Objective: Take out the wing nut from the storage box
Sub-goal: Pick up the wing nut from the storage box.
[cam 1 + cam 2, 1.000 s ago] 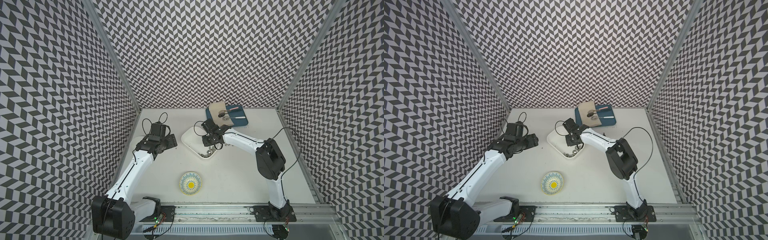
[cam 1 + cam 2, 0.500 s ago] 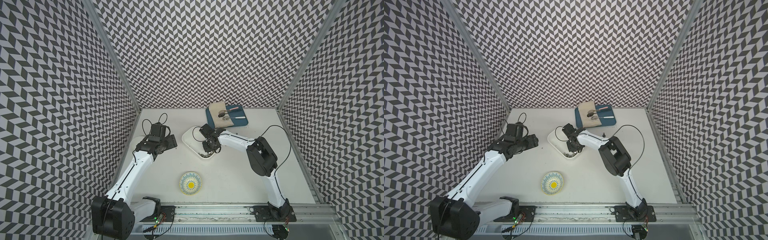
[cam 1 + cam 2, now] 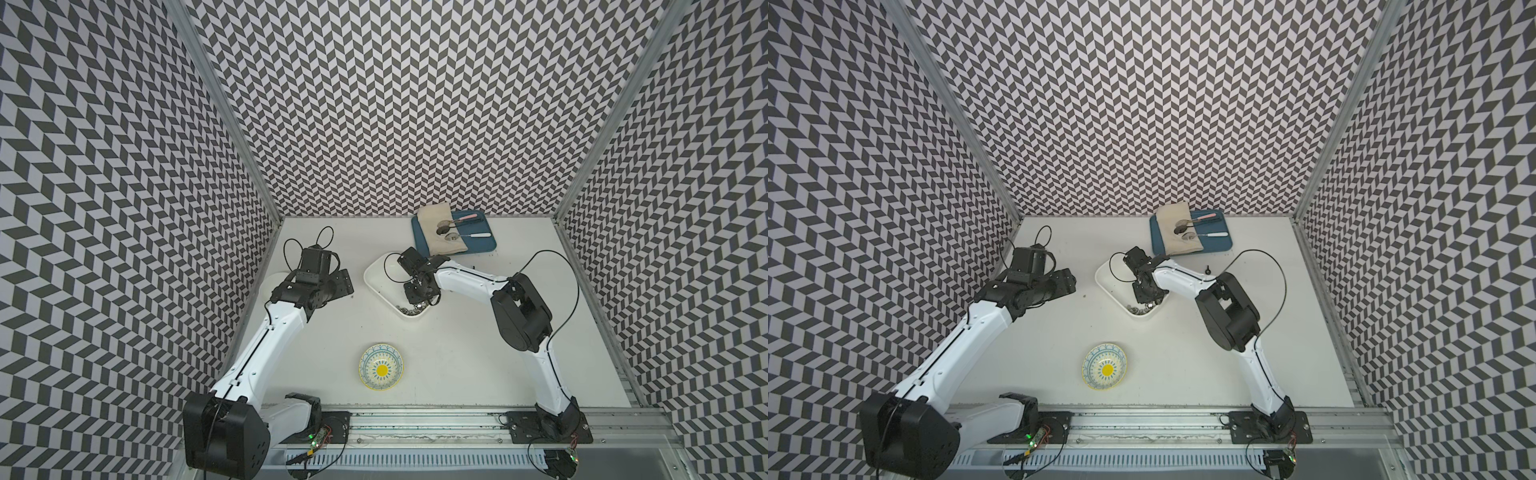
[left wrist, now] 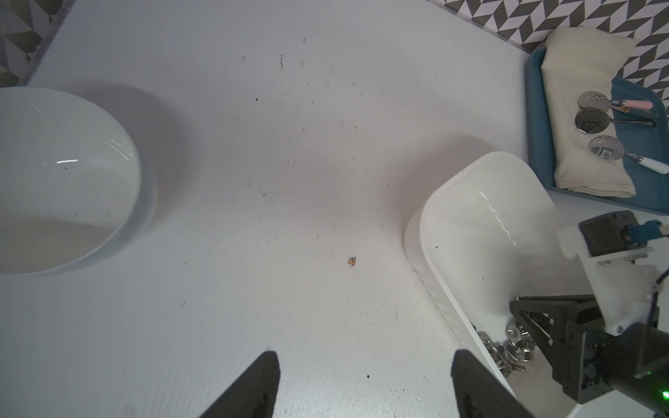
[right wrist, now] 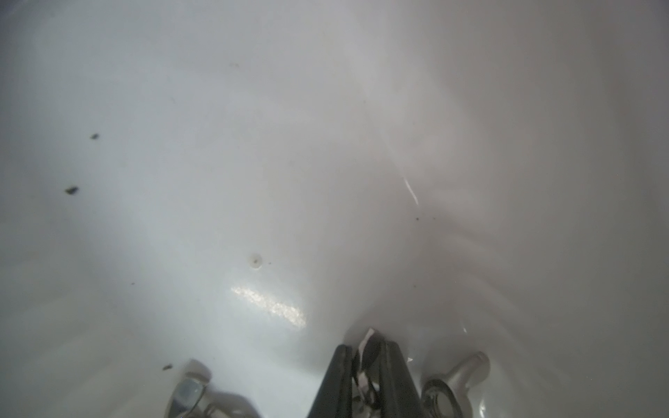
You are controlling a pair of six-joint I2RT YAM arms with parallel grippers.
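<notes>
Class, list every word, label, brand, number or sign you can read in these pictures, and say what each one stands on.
None can be read anywhere in these views.
Storage box: plain white, no label.
Patterned bowl: painted ornament only, no letters.
Spoons on the blue tray: the shapes in their bowls are reflections, not writing.
Wing nuts: too small and blurred to show any stamp.

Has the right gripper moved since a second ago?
Yes: the right gripper shifted away from the flat blue tray, toward the metal wing nuts at the near end of the white plastic tub.
</notes>
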